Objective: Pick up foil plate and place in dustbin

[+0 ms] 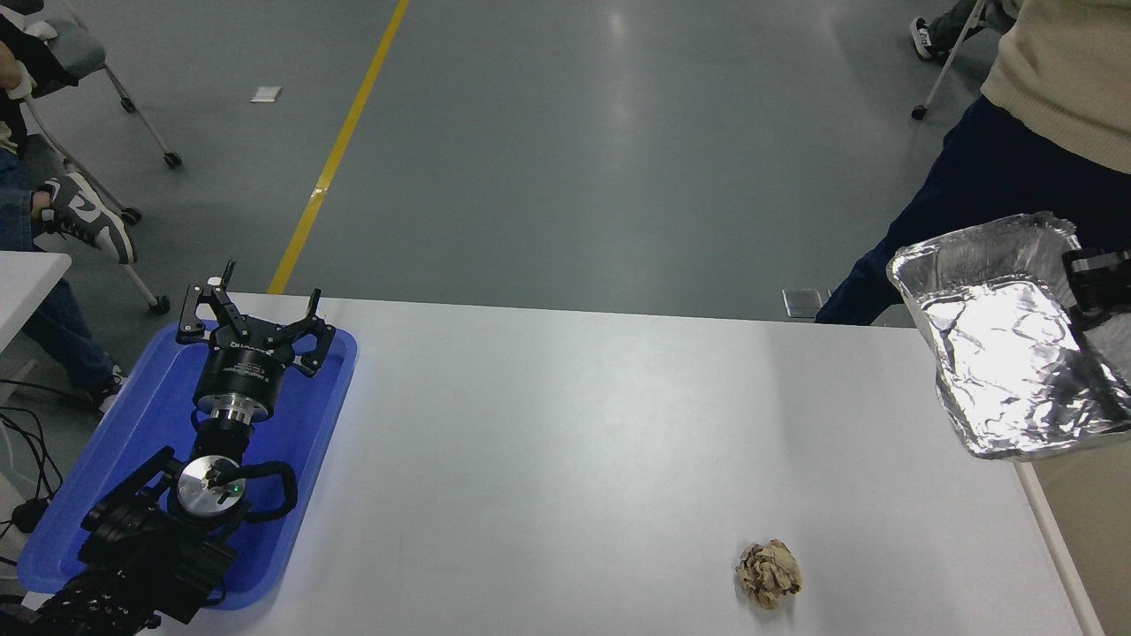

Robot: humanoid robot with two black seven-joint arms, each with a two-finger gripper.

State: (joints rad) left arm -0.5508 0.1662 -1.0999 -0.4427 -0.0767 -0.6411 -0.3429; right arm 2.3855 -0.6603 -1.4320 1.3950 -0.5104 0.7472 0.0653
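Foil plate: shiny silver aluminium, roughly square, with a wrinkled raised rim; we see the foil plate (1003, 353) lifted off the white table (565, 442), tilted so its bright crinkled inside faces us.
Plate's place: past the table's far right corner, partly overhanging the table's right edge, above the strip of beige dustbin (1082, 530) that shows just right of the table.
Plate and jaws: our right gripper (1094, 281) meets the plate at its right rim, near the upper right corner; the rest of the plate hangs left and below the gripper.
Right jaws: closed down on the plate's right rim, holding it in the air; only the black tips show, the arm being cut off by the picture's right edge.
Left gripper: our left gripper (252, 320) is parked over the blue tray (132, 433) at the table's left end, fingers spread wide, holding nothing.
Also on the table: a small brown paper ball (769, 574) near the front edge, well apart from the plate.
Beyond the table: a person (1016, 132) in dark trousers stands past the far right corner.
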